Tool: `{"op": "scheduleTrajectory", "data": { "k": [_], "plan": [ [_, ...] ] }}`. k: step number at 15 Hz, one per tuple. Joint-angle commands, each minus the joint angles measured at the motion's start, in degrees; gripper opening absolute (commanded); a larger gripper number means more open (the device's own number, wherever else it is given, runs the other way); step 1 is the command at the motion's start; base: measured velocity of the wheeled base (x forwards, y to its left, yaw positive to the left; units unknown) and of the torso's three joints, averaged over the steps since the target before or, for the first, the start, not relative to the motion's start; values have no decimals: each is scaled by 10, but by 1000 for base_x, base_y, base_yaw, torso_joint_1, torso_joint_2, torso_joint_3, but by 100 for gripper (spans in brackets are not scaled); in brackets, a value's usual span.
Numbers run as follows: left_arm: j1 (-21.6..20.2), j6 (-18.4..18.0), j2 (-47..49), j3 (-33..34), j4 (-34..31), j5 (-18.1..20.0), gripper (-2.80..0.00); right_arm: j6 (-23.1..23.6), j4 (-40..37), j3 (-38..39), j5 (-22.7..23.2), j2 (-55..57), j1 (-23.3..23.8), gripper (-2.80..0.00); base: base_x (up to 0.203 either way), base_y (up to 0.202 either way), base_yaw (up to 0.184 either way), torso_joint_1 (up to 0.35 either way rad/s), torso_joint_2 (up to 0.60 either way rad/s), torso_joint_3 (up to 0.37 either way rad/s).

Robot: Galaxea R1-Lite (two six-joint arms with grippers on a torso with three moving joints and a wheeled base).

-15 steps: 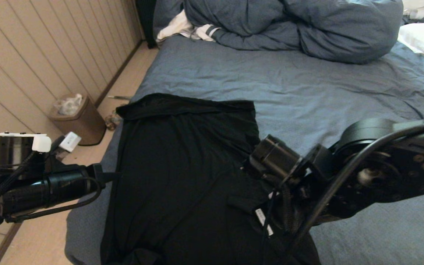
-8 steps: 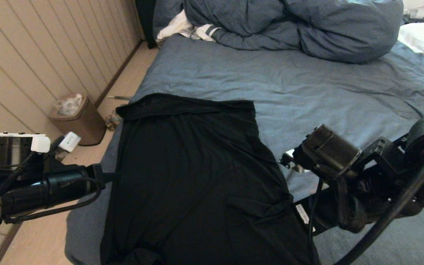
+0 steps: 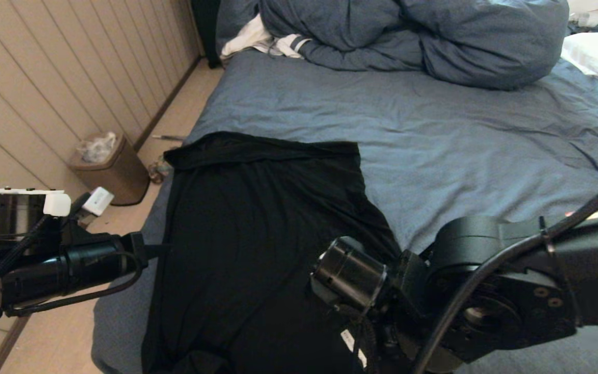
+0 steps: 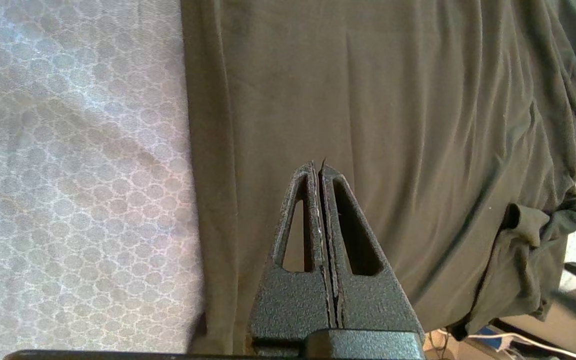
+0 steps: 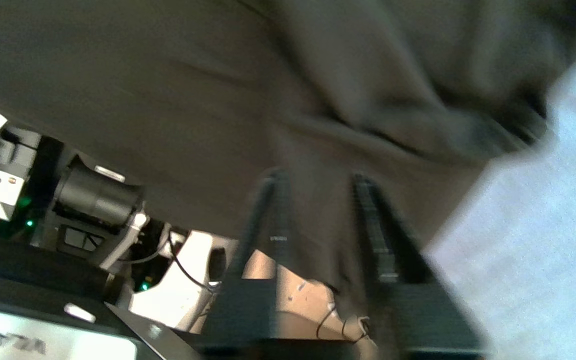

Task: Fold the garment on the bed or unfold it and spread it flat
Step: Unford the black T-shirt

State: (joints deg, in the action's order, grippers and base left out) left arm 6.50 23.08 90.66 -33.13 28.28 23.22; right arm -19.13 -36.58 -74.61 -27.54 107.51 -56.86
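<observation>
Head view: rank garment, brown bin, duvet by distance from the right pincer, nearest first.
1. garment: directly under the right pincer, near edge of the bed.
2. brown bin: on the floor, left of the bed.
3. duvet: bunched at the far end.

A home bedroom. A large bed with a wrinkled blue-grey sheet (image 3: pixel 434 130) carries a bunched blue-grey duvet (image 3: pixel 423 36) at twelve o'clock. A small brown waste bin (image 3: pixel 109 169) stands by beige panelled wall (image 3: pixel 44 93) at nine o'clock.

bed (image 3: pixel 434 135), wrinkled blue-grey sheet. Black garment (image 3: pixel 257 244) lies flat on it at 7 o'clock, plain side up, far edge folded over. Bunched duvet (image 3: pixel 413 36) at 12. White striped cloth (image 3: pixel 262 41) at 11, touching duvet.
</observation>
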Motion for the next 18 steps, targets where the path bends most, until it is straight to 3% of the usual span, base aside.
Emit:
{"op": "scheduleTrajectory", "data": {
  "k": [1,8,14,18],
  "plan": [
    [0,1,1,0,2,2,-280,0,-2,-21,-1,43,-21,0,0,0,0,0,0,0],
    [0,1,6,0,2,2,-280,2,-1,-65,-25,113,-40,0,0,0,0,0,0,0],
    [0,1,6,2,2,2,-280,2,-2,-65,-38,112,-17,0,0,0,0,0,0,0],
    [1,1,6,4,2,2,-280,0,-2,-64,-75,117,-9,0,0,0,0,0,0,0]
  ]
}}
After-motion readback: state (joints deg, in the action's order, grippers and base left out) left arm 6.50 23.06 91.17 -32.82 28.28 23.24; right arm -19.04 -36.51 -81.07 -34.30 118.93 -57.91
